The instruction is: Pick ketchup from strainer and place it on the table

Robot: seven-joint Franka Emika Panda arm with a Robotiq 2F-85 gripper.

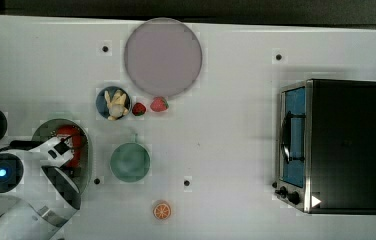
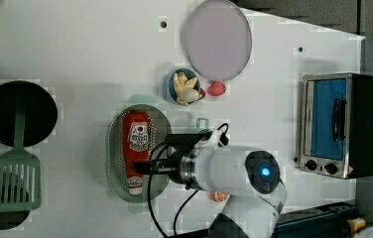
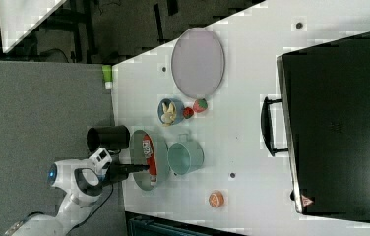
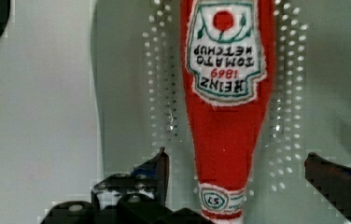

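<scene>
The ketchup (image 4: 225,116), a red soft bottle with a white label, lies lengthwise on the perforated patch of the pale green strainer (image 4: 122,93). My gripper (image 4: 236,156) is open, hovering over the bottle's neck near the cap, one finger on either side and neither touching. In the left view the ketchup (image 2: 137,141) fills the middle of the strainer (image 2: 116,148), and the gripper (image 2: 146,166) is over its lower end. The top view shows the arm covering much of the strainer (image 1: 41,131); parts of the ketchup (image 1: 68,133) show beside the gripper (image 1: 68,148). The table (image 1: 226,125) is white.
A teal cup (image 1: 130,161) stands just beside the strainer. Farther off are a blue bowl (image 1: 113,102), two strawberries (image 1: 159,104), a lilac plate (image 1: 162,56), an orange slice (image 1: 162,210) and a toaster oven (image 1: 333,145). A black pan (image 2: 20,113) and green spatula (image 2: 15,183) lie on the strainer's other side.
</scene>
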